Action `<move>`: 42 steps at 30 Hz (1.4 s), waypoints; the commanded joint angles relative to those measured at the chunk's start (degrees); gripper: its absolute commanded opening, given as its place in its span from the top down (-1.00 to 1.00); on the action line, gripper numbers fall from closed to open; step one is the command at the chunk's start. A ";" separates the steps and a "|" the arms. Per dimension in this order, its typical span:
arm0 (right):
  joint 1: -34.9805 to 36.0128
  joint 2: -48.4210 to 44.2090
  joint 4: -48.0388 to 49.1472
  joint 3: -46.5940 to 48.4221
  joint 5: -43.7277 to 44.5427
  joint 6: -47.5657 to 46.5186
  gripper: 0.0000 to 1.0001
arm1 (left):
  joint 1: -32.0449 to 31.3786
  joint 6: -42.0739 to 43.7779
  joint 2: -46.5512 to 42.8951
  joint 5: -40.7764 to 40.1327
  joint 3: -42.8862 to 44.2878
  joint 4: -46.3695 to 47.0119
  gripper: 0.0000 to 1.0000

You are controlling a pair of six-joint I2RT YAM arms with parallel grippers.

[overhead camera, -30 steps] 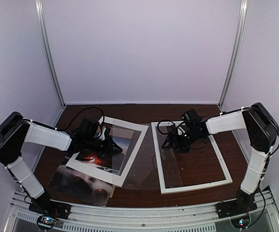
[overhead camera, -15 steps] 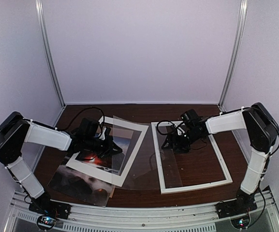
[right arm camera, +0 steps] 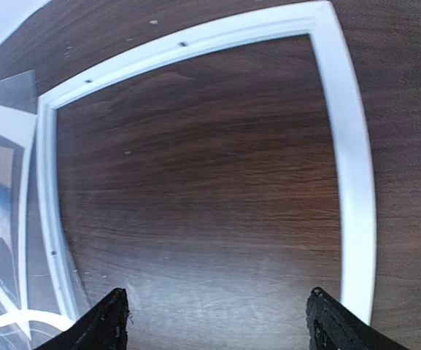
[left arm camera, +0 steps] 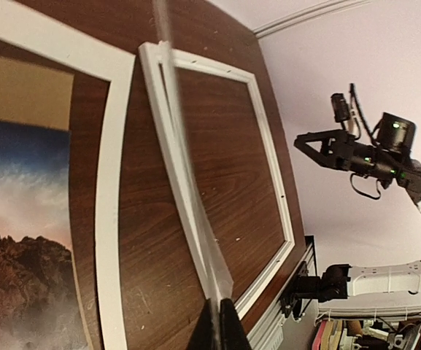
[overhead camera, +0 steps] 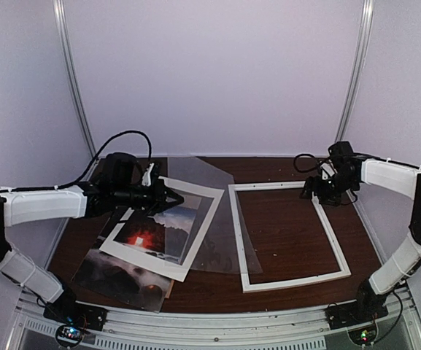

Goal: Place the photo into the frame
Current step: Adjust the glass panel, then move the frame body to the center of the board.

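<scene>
Left gripper [overhead camera: 168,195]: clenched on the edge of a clear sheet [overhead camera: 221,240], at 10 o'clock on the table [overhead camera: 298,169]. It holds nothing else.
Clear sheet: tilted up off the table between the mat [overhead camera: 203,222] and the frame [overhead camera: 294,281]. Its low side overlaps the frame's 9 o'clock rail; can't tell if it touches.
Right gripper [right arm camera: 221,324]: jaws spread wide and empty, hovering by the frame's 1 o'clock corner.
Photo [overhead camera: 155,232]: flat at 8 o'clock, under the mat. Red sun and sky show through the mat's window, and the dark misty part sticks out past the mat's 7 o'clock edge. No gripper is on it.
Mat: white card, lying askew on top of the photo.
Frame: flat at 4 o'clock with its opening empty, bare wood showing through. It is apart from the photo, with the sheet between them.
Done so far: my read is prep only. The frame is open and the sheet is in hand, not in the frame.
Left to do: nearly everything. Park the sheet, clear the mat, pick up the photo, carry it toward 3 o'clock and seat it square in the opening.
Progress: early.
Watch: a glossy print lying flat gives little edge to grab, and the mat pins it down.
</scene>
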 commanded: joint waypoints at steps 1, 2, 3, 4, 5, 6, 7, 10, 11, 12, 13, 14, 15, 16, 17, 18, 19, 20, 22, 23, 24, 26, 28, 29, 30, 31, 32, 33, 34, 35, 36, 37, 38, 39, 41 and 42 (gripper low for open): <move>-5.15 1.26 -7.11 -0.69 6.88 -5.75 -0.65 | -0.27 5.92 -4.04 0.85 6.12 -4.61 1.00; -6.06 1.80 -7.34 -0.80 7.73 -6.05 -0.65 | -0.27 6.79 -4.58 0.97 7.25 -5.86 1.00; -6.91 2.20 -7.61 -0.82 8.63 -6.18 -0.64 | -0.27 7.54 -5.09 1.12 8.20 -7.45 1.00; -7.63 2.75 -7.58 -0.89 9.14 -6.19 -0.62 | -0.27 8.21 -5.56 1.14 9.16 -8.36 1.00; -8.07 3.24 -7.45 -0.97 9.26 -6.19 -0.61 | -0.27 8.73 -5.95 1.22 9.95 -9.20 1.00; -8.39 3.76 -7.24 -1.00 9.24 -6.12 -0.60 | -0.27 9.23 -6.45 1.25 10.66 -9.96 1.00; -8.47 4.41 -7.22 -1.02 9.30 -6.11 -0.58 | -0.22 9.65 -6.87 1.31 11.33 -10.49 1.00; -8.65 6.20 -7.46 -1.13 10.87 -6.28 -0.53 | -0.22 11.11 -7.92 1.20 13.35 -12.54 1.00; -8.70 6.67 -7.41 -1.28 11.68 -6.26 -0.51 | -0.26 11.60 -8.18 1.33 13.89 -13.12 1.00; -8.74 7.15 -7.18 -1.46 12.18 -6.28 -0.47 | -0.27 12.12 -8.39 1.44 14.46 -13.59 1.00; -8.75 7.60 -6.97 -1.60 12.32 -6.27 -0.40 | -0.27 12.63 -8.50 1.63 14.97 -14.05 1.00; -8.75 8.15 -6.62 -1.68 11.96 -6.28 -0.32 | -0.27 13.23 -8.63 1.83 15.47 -14.53 1.00; -8.75 8.53 -6.34 -1.78 11.72 -6.30 -0.25 | -0.27 13.69 -8.68 1.89 16.10 -15.05 1.00; -8.75 9.08 -6.18 -1.83 11.91 -6.29 -0.20 | -0.26 14.21 -8.76 1.94 16.61 -15.58 1.00; -8.72 9.46 -6.12 -1.87 12.46 -6.33 -0.16 | -0.27 14.73 -8.83 2.01 17.14 -15.91 1.00; -8.75 9.79 -6.03 -1.94 12.85 -6.39 -0.13 | -0.21 15.14 -8.98 2.18 17.67 -16.43 1.00; -8.74 10.00 -5.99 -2.03 13.27 -6.45 -0.11 | -0.22 15.69 -9.15 2.12 18.23 -17.00 1.00; -8.75 10.23 -5.98 -2.05 13.68 -6.46 -0.10 | -0.22 16.26 -9.32 2.23 18.83 -17.56 1.00; -8.74 10.59 -5.90 -2.05 13.80 -6.57 -0.05 | -0.18 17.40 -9.70 2.10 19.84 -18.61 1.00; -8.75 10.61 -5.78 -2.20 13.67 -6.55 -0.03 | -0.18 17.72 -10.07 1.87 20.16 -18.98 1.00; -8.75 10.73 -5.58 -2.35 13.51 -6.55 0.00 | -0.10 18.00 -10.36 1.62 20.39 -19.11 1.00; -8.75 10.86 -5.10 -2.76 12.87 -6.49 0.05 | -0.09 18.16 -10.93 1.35 20.57 -18.74 1.00; -8.71 10.90 -4.50 -3.65 11.81 -6.37 0.12 | -0.09 18.08 -11.36 1.19 20.84 -18.42 1.00; -8.74 10.77 -4.09 -4.13 10.87 -6.18 0.15 | -0.09 18.08 -11.45 1.08 21.01 -18.41 1.00; -8.75 10.76 -3.64 -4.73 9.92 -5.93 0.20 | -0.02 18.00 -11.45 1.01 21.31 -18.46 1.00; -8.75 10.65 -2.90 -5.50 8.97 -5.65 0.23 | -0.01 18.05 -11.50 0.81 21.58 -18.65 1.00; -8.67 10.47 -2.09 -6.29 7.98 -5.36 0.26 | 0.00 18.18 -11.58 0.73 21.84 -18.92 1.00; -8.55 10.21 -1.64 -7.08 7.42 -4.99 0.28 | 0.00 18.35 -11.59 0.50 22.17 -19.15 1.00; -8.38 9.72 -1.06 -7.82 7.22 -4.58 0.31 | 0.00 18.48 -11.55 0.16 22.46 -19.63 1.00; -8.13 9.24 -0.49 -8.64 7.01 -4.15 0.33 | 0.00 18.72 -11.51 -0.02 22.80 -20.03 1.00; -7.79 8.63 0.08 -9.50 6.90 -3.43 0.35 | 0.03 18.79 -11.50 -0.20 23.00 -20.14 1.00; -7.33 8.00 0.67 -10.25 6.77 -2.48 0.36 | 0.01 18.87 -11.44 -0.31 23.11 -20.14 1.00; -6.83 7.39 1.22 -10.98 6.86 -1.78 0.37 | 0.06 18.88 -11.37 -0.48 23.15 -20.08 1.00; -6.29 6.84 1.86 -11.59 6.89 -1.13 0.38 | 0.00 18.86 -11.15 -0.63 23.16 -19.89 1.00; -5.00 6.02 2.93 -12.60 7.01 0.35 0.39 | 0.00 18.47 -10.71 -0.40 22.97 -19.13 1.00; -4.16 5.59 3.07 -12.93 7.63 0.82 0.40 | 0.00 17.98 -10.37 -0.04 22.60 -18.11 1.00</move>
